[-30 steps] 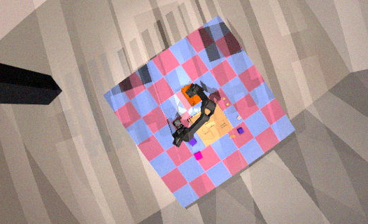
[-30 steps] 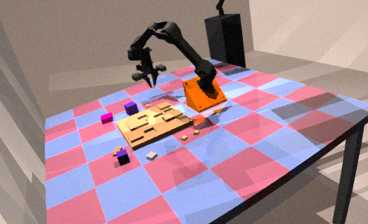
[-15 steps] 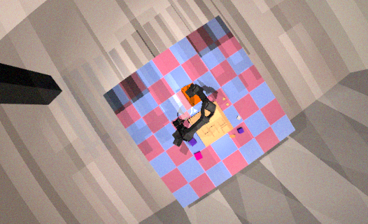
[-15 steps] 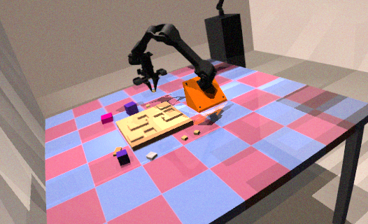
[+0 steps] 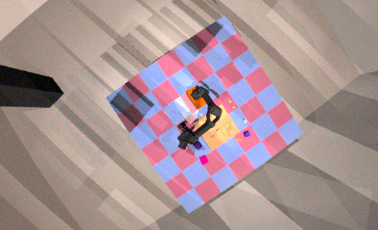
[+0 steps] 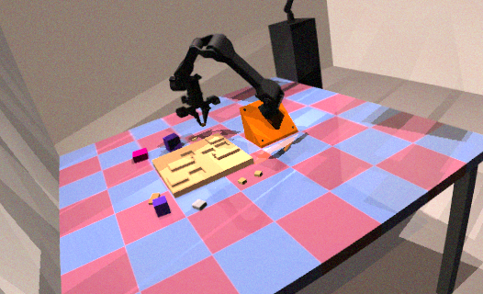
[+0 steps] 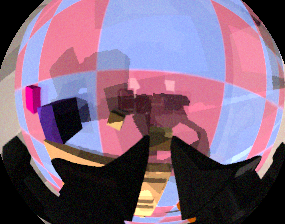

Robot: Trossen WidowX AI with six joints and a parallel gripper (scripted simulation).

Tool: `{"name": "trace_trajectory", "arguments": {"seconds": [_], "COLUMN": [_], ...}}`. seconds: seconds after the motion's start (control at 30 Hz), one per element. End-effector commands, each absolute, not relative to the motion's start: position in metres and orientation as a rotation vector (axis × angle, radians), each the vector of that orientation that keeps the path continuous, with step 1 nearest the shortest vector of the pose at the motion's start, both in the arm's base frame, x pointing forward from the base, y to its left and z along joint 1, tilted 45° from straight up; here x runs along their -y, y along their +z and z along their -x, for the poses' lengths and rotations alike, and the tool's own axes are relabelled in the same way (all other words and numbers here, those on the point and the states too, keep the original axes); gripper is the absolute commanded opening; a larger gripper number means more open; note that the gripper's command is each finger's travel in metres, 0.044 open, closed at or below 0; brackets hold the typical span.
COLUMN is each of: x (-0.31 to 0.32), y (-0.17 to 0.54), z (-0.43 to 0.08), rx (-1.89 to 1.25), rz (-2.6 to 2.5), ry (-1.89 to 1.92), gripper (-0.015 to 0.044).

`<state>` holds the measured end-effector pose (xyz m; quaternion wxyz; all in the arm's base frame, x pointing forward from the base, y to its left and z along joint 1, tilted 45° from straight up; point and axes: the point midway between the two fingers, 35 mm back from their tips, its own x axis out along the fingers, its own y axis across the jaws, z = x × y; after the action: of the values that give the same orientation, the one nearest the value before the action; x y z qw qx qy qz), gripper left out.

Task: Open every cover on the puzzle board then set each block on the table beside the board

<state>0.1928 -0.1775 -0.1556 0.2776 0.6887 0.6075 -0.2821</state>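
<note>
My gripper (image 6: 203, 123) (image 7: 160, 139) is shut on a small tan block (image 7: 161, 134) at its fingertips, above the table behind the board. The tan puzzle board (image 5: 213, 144) (image 6: 165, 162) lies flat, with raised covers and dark slots; which covers are open is too small to tell. A magenta block (image 5: 203, 159) (image 6: 140, 155) (image 7: 33, 99) and a purple block (image 6: 172, 141) (image 7: 50, 121) rest beyond the board. Another purple block (image 5: 246, 134) (image 6: 162, 206), an orange-tan block (image 5: 238, 139) (image 6: 153, 198) and a white block (image 5: 245, 121) (image 6: 199, 204) rest on the near side.
Two small tan blocks, one (image 5: 230, 101) (image 6: 258, 174) and another (image 5: 233, 107) (image 6: 242, 181), lie off the board's right side. A small tan block (image 6: 194, 138) (image 7: 116, 120) lies behind the board. The orange arm mount (image 5: 191, 94) (image 6: 255, 130) stands near the board's back right corner.
</note>
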Motion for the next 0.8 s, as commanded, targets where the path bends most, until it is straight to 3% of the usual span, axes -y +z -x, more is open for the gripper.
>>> {"name": "trace_trajectory", "arguments": {"seconds": [0.0, 0.77], "x": [0.170, 0.142], "y": [-0.162, -0.186], "z": [-0.194, -0.195], "rx": [-1.633, -1.635], "rz": [-1.859, -1.861], "ry": [-0.757, -0.753], "gripper": [0.0080, 0.0080]}}
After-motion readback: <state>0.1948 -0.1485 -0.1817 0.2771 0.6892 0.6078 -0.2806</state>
